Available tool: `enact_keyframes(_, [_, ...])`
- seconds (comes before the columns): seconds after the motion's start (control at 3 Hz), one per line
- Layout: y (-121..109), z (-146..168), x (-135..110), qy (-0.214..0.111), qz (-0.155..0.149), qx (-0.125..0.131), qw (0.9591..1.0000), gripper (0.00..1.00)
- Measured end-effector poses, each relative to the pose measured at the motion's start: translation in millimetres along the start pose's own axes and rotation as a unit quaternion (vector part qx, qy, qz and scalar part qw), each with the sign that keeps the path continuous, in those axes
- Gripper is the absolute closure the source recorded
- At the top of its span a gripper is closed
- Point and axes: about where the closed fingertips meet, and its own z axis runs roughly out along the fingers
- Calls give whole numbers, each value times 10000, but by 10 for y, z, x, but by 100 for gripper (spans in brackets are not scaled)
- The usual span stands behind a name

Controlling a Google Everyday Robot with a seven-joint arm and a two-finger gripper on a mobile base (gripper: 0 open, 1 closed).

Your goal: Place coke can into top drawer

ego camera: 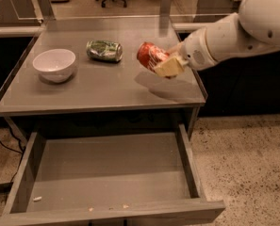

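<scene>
My gripper [165, 62] is shut on the coke can [150, 55], a red can lying sideways in the fingers. It hangs in the air above the right part of the grey table top [97, 86], casting a shadow there. The white arm comes in from the upper right. The top drawer [106, 175] is pulled wide open below the table's front edge, grey and flat-bottomed, with only a few crumbs inside. The can is above and behind the drawer's right half.
A white bowl [54, 64] sits on the left of the table. A green can [104, 51] lies on its side at the middle back. Speckled floor is to the right of the drawer. Office chairs stand far behind.
</scene>
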Motion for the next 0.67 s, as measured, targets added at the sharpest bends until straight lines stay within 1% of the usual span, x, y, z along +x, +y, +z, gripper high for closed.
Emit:
enact_keyframes(0.33, [485,-429,272,-41,142,158,9998,100])
enact_keyframes(0.67, [483,-424,265,-43,136,155,9998,100])
